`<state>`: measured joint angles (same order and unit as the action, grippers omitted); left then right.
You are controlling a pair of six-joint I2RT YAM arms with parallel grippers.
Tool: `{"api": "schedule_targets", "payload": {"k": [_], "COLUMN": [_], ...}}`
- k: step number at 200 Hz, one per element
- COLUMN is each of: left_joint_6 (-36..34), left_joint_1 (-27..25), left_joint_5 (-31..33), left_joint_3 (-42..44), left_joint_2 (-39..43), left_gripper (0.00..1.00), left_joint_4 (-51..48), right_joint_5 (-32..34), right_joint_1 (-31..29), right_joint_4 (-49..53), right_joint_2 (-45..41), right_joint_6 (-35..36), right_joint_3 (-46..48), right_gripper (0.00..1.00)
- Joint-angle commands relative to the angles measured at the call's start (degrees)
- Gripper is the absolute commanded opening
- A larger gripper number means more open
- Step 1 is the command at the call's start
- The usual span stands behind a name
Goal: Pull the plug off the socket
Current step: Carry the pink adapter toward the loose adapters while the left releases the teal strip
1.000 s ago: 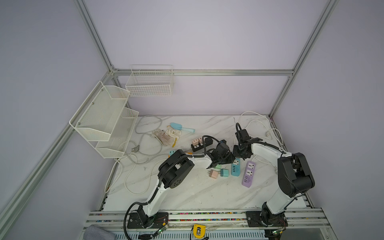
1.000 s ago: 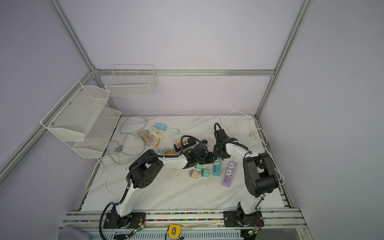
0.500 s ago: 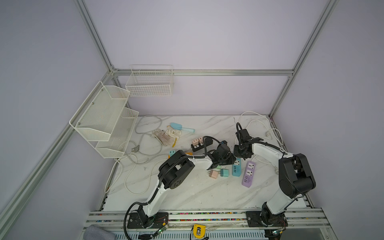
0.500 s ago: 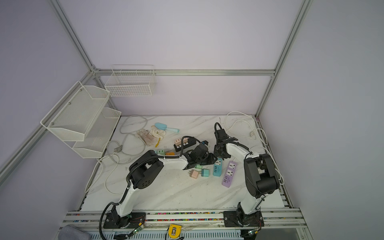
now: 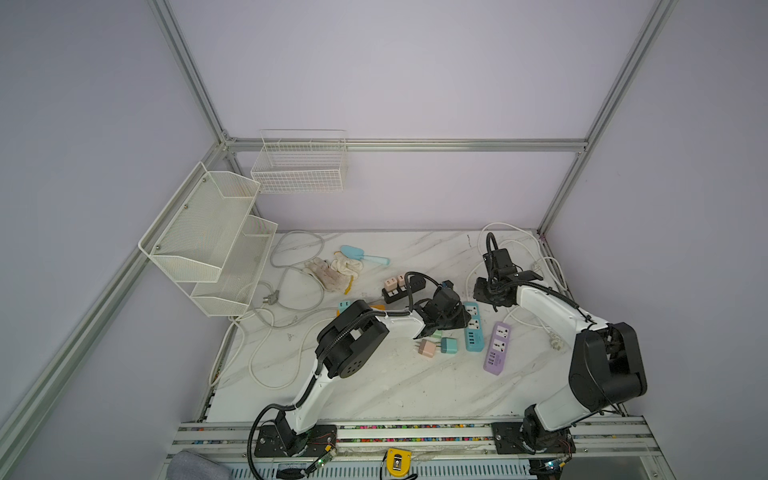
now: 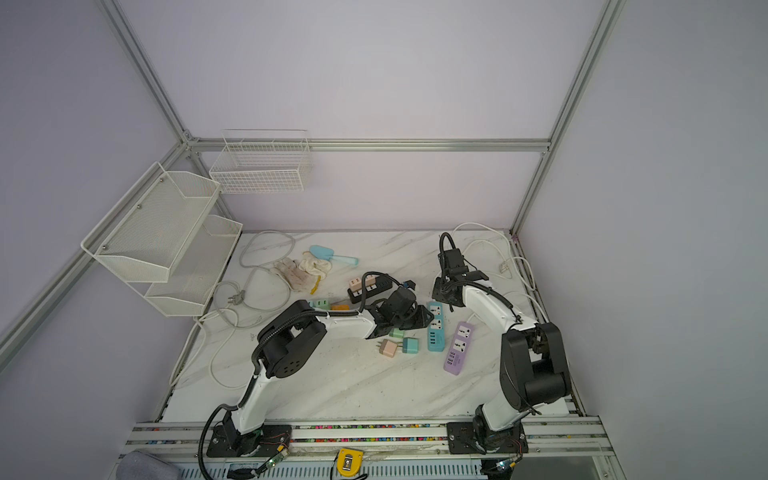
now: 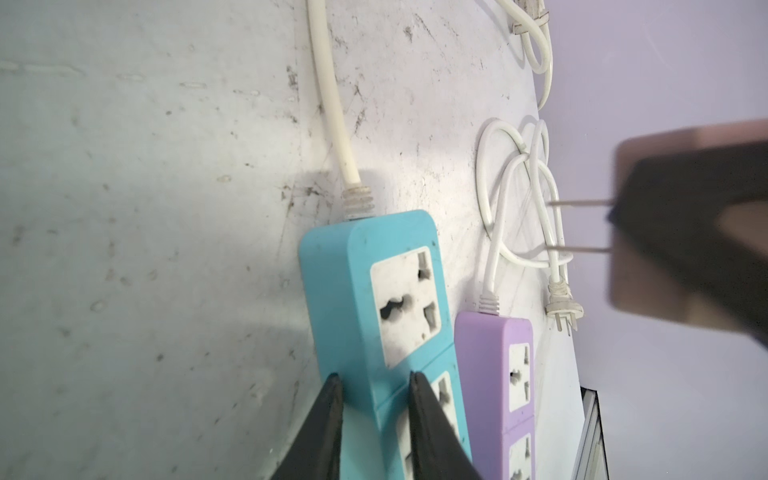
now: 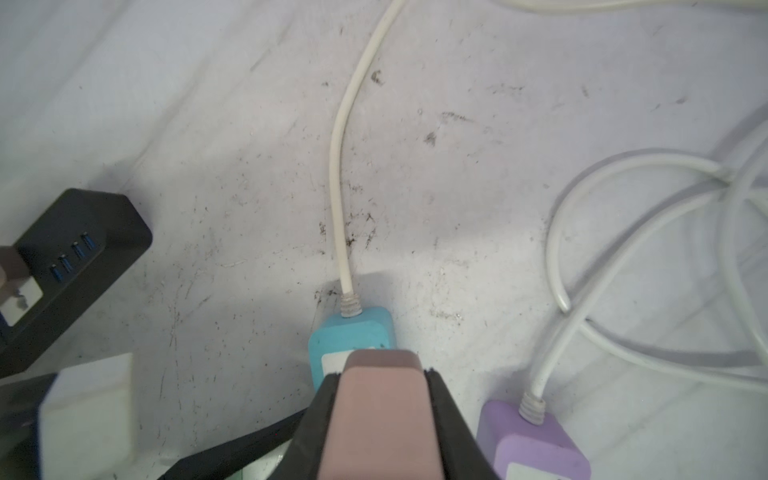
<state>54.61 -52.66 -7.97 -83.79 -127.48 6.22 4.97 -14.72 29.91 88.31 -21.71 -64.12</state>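
Clamping the pink plug (image 8: 382,415) btwn both fingers, R claw (image 8: 381,374) hangs over the cord end of the blue power strip (image 7: 332,282). Plug's two prongs are bare, clear of the socket (image 7: 405,307) w/ a gap. L claw (image 7: 374,376) is narrow, its fingers pinching one long edge of the same strip, which lies flat on the bench (image 5: 374,386), right of centre. Purple strip (image 5: 496,347) lies just beside it, parallel, toward the bench's right edge. Pink adapter (image 5: 427,348) & teal adapter (image 5: 449,345) sit near, toward the front edge. Black strip (image 5: 405,289) lies farther back, mid-bench.
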Motion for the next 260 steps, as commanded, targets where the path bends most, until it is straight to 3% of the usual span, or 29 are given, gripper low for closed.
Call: {"api": "schedule_targets", "payload": {"k": [1, 30, 73, 127, 192, 260], "left_joint_6": [-2.3, -3.2, -4.4, -5.4, -9.9, -11.6], "left_joint_1": [-0.5, 0.2, 1.2, 4.4, 9.2, 11.2], "left_joint_5": [-0.3, -1.9, -0.7, 1.6, 6.8, 8.3], "left_joint_3": [-2.8, -5.2, -1.4, 12.0, 25.0, 31.7], "left_joint_2": [0.7, 3.2, 11.3, 24.9, 42.4, 51.5], "left_gripper": [0.28, 0.31, 0.34, 0.35, 0.39, 0.43], "left_joint_4": [-8.5, -9.5, -8.0, -7.2, -14.9, -20.6], "right_joint_5": [1.3, -1.6, -5.8, -16.6, -18.0, -15.1], "right_joint_1": [1.0, 1.7, 1.7, 0.7, -12.9, -25.1], "right_joint_4": [2.7, 3.2, 3.5, -1.1, -13.8, -26.5], "right_joint_2": [-3.0, -7.8, -16.0, -19.1, -18.2, -14.0], "right_joint_6": [0.1, -0.2, -0.1, -2.4, -12.9, -22.8], "right_joint_3": [0.6, 2.0, 4.7, 10.0, 15.6, 19.9], "right_gripper": [0.0, 0.0, 0.0, 0.0, 0.0, 0.01]}}
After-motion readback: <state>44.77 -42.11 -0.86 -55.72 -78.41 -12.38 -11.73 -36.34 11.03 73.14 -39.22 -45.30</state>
